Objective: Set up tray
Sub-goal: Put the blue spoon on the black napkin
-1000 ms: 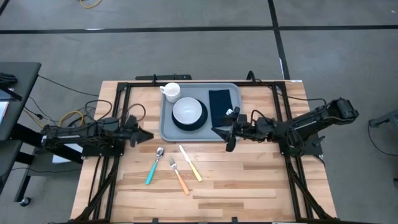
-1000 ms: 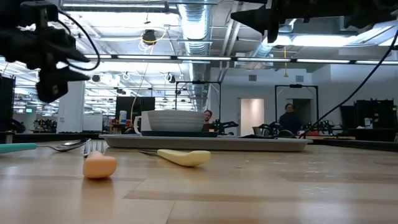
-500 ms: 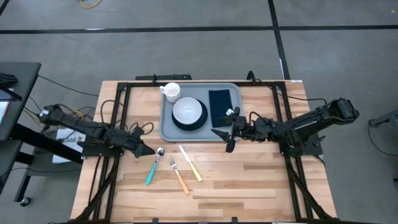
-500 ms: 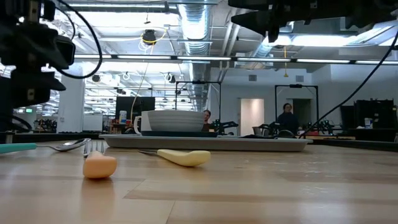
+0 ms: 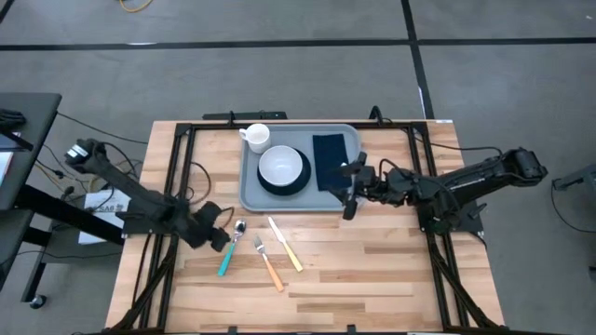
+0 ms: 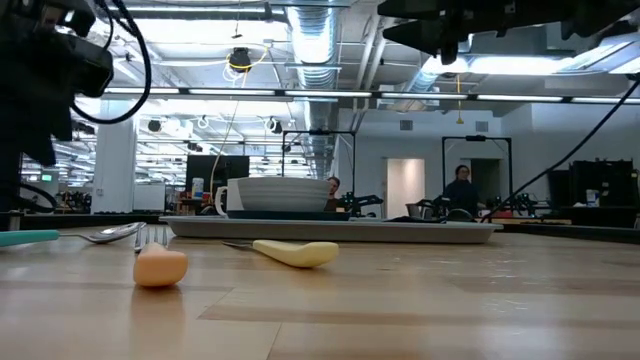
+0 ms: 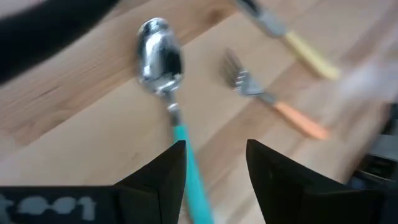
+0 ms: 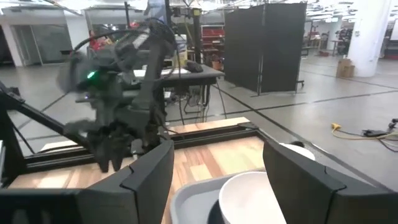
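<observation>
Tray (image 5: 250, 191): sitting at the table's twelve o'clock side, already carrying the bowl on its dark plate (image 5: 281, 167), the navy napkin (image 5: 328, 158) at the bowl's three o'clock, and the white mug (image 5: 256, 137) at the rim's eleven o'clock corner.
Cutlery: lying on bare wood at the tray's six o'clock, not yet loaded, so by my reckoning the job is partly done: teal-handled spoon (image 7: 163, 68), orange-handled fork (image 7: 273, 106), yellow-handled knife (image 5: 286, 245).
Left gripper (image 5: 220, 240): hanging low over the spoon handle, fingers parted, empty.
Right gripper (image 5: 349, 191): hovering at the tray's four o'clock rim, fingers spread wide, empty.
</observation>
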